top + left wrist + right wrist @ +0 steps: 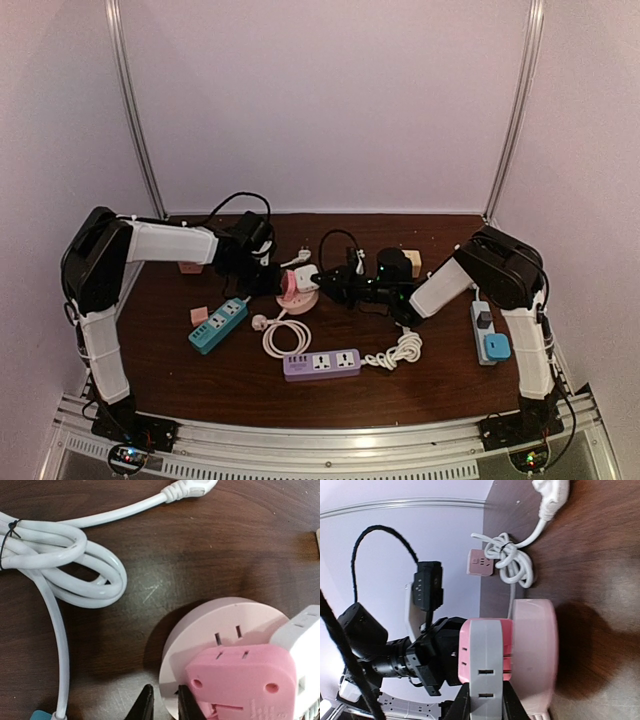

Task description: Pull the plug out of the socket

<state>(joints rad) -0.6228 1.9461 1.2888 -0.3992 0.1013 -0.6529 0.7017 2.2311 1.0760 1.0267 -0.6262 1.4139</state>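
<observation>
Meeting over the middle of the dark table [450, 385], the left gripper [272, 278] and the right gripper [325, 284] close in from opposite sides on the plug [303, 276], a pink-and-white block seated in the round socket [303, 304]. From the top camera, open wood lies on the far side of this pair, while the near side is crowded. A coiled white cable [283, 337] lies just near of the round socket, with a teal power strip [218, 325] to its near left. A purple power strip [321, 364] sits toward the front edge, and a white power strip [482, 325] runs along the right edge, well apart. The left wrist camera shows its fingers [145, 706] almost together, one outside the round socket's [200, 630] rim and one over it, not gripping that rim. The plug [240, 680] rests on the disc just beside them, and a band of bare wood separates the rim from the coiled white cable [75, 575]. The right wrist camera shows its fingers [461, 706] clamped on two sides of the plug [485, 665], its slotted grey-white face between them and the round socket [535, 650] flush against it. The left gripper [437, 665] is against the plug's opposite side. Beyond lie the coiled white cable [512, 562] and a small pink socket [481, 563] at the table's edge.
</observation>
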